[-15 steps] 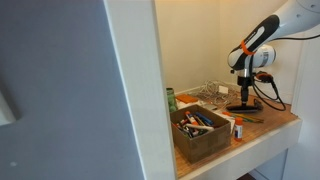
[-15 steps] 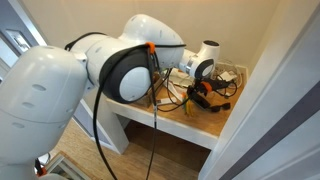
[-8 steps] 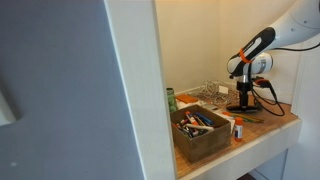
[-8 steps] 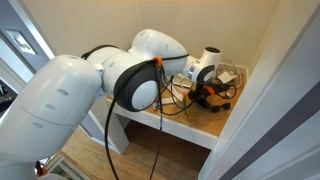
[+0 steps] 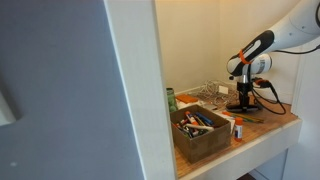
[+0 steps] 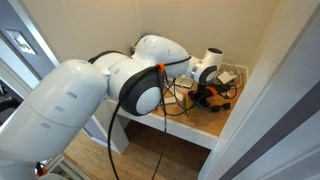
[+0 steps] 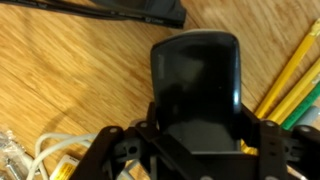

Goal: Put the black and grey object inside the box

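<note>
Claw (image 7: 197,128) enters from the bottom of the wrist view, fingers on either side of the black and grey object (image 7: 195,80) on the wooden counter (image 7: 70,70); it is clamped. Yellow pencils (image 7: 288,72) at right, pale wires (image 7: 45,150) lower left. In an exterior view the box (image 5: 203,138) sits lower left of the claw, well apart.

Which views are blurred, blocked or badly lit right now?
In an exterior view, a blurred grey wall fills the left half; the box is small but evenly lit. In an exterior view, the robot arm looms close and hides most of the shelf. Wrist view: soft focus, the black and grey object shows a dull sheen, and the fingers are dark silhouettes.
</note>
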`<state>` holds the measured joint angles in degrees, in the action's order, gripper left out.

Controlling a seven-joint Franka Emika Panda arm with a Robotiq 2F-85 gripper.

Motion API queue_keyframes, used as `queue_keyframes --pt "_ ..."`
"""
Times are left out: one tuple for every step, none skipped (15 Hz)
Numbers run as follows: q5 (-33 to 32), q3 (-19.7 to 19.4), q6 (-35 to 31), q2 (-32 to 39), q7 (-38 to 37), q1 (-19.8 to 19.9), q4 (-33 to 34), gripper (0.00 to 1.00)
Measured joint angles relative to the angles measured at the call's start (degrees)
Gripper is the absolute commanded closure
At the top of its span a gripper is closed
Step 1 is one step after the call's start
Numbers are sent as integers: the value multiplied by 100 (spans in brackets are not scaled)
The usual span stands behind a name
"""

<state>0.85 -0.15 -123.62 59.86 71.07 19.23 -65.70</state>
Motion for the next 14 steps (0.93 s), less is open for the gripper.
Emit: queue_keyframes --pt "0 7 76 -25 8 -2 29 51" --pt "0 21 161 -73 20 -4 38 51" --pt "0 42 256 -147 33 -6 35 51" --pt "0 67 381 -248 34 -11 21 51" --pt "2 87 515 -378 32 -23 -17 51" --pt "3 98 661 -534 -9 -44 -71 51" --pt "14 107 865 -725 -80 -75 -162 51" --pt "31 137 1141 -930 -153 -102 -268 51" --pt "73 172 1476 -1140 -241 -135 -381 51" --pt "174 216 1774 -1362 -362 -168 -516 51" --pt "313 258 2004 -1576 -534 -200 -670 51" --pt "468 295 2205 -1786 -737 -237 -844 51" --pt "631 339 2390 -1999 -909 -273 -1041 51" --pt "793 383 2573 -2189 -1016 -304 -1243 51"
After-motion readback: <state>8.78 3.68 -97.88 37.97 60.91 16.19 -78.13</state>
